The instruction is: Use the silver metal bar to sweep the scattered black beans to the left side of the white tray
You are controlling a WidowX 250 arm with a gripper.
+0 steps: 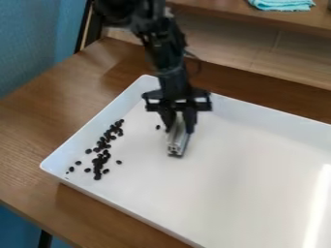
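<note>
A: "Which items are forming the base?"
B: "A brown wooden table (32, 140) is supporting a white rectangular tray (226, 193)."
A: "State the tool position and condition."
B: "The black arm (167, 58) is extending from the top edge. Its gripper (180, 127) is hanging over the middle of the tray's far half, its fingers closing narrowly on a grooved metal bar."
A: "And the smaller items?"
B: "A folded turquoise cloth (281, 5) is lying at the top right. The metal bar (176, 145) is slanting downward between the fingers. Black bean-like pieces (97, 162) are lying scattered along the tray's left side, one sitting just beside the gripper."
</note>
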